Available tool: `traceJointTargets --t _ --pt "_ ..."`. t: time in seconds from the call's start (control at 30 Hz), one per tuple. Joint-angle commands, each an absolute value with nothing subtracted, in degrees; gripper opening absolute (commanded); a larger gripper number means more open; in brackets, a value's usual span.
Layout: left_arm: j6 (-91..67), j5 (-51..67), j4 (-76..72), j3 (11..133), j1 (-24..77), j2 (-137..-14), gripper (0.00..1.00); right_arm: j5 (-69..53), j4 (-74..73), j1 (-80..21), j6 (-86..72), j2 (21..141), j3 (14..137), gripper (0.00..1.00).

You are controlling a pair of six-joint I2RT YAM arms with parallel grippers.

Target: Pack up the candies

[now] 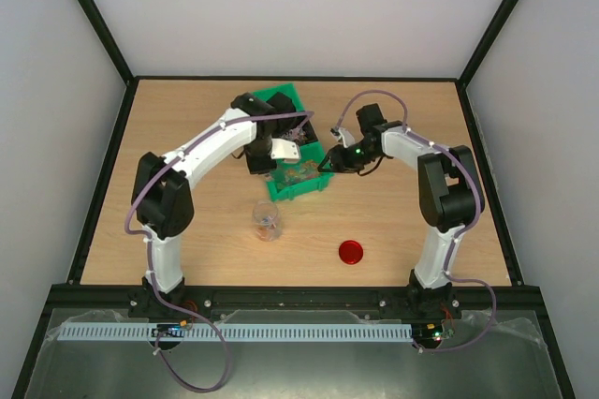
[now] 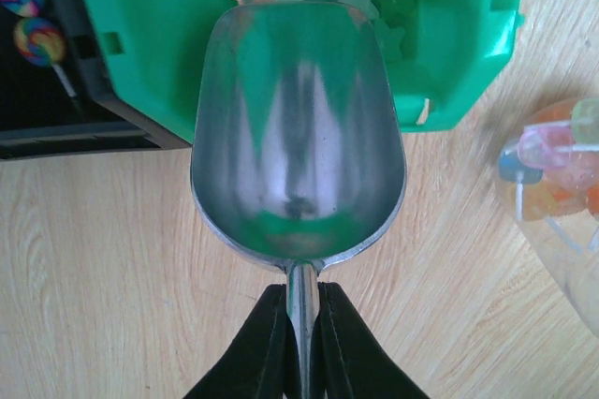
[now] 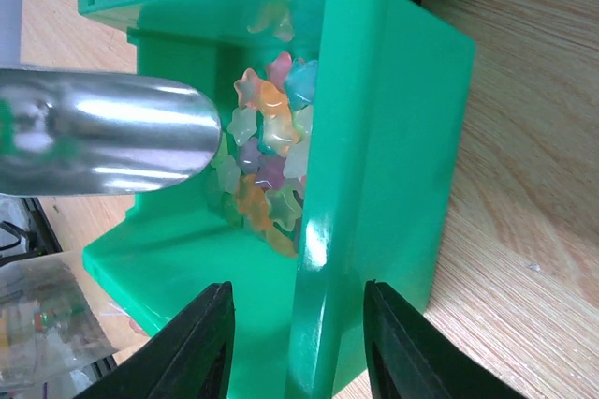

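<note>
While the left gripper (image 2: pixel 301 291) is clamping the handle of a metal scoop (image 2: pixel 299 127), the scoop's mouth is reaching into the green bin (image 2: pixel 150 34), just beside the candies (image 3: pixel 270 151), which are lying heaped in the bin's corner. The right gripper (image 3: pixel 298 291) is straddling the bin's side wall; whether its jaws are pressing it I cannot tell. A jar (image 1: pixel 267 221) is standing near the bin, with a red lid (image 1: pixel 351 252) well apart.

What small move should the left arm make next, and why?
Probably push the scoop forward into the candies: it is empty, its tip is just at the pile in the green bin, and the left pincer grips its handle.
</note>
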State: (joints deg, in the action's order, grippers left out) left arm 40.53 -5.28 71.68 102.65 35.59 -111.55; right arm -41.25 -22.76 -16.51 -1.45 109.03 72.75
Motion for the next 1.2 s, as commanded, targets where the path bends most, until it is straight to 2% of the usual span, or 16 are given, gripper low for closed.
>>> traceJointTargets --t 0.0,0.47,0.67,0.83,1.17 --pt "41.0 -8.98 74.28 100.54 36.04 -112.03 0.02 -42.92 -21.62 -16.61 -3.2 106.98 71.64 0.38" --pt "41.39 -9.44 74.1 103.25 35.6 -119.15 0.02 -43.15 -19.98 -16.64 -5.12 107.94 71.8 0.23" --pt "41.15 -2.8 71.74 102.39 33.69 -119.09 0.02 -43.22 -19.59 -17.18 -5.65 108.42 71.77 0.12" --pt "42.11 1.68 65.81 97.11 32.24 -117.07 0.02 -43.07 -20.54 -17.23 -4.39 109.16 72.4 0.02" --pt "40.82 5.79 56.7 93.43 31.81 -117.36 0.02 -42.86 -22.03 -17.23 -2.6 109.79 73.24 0.01"
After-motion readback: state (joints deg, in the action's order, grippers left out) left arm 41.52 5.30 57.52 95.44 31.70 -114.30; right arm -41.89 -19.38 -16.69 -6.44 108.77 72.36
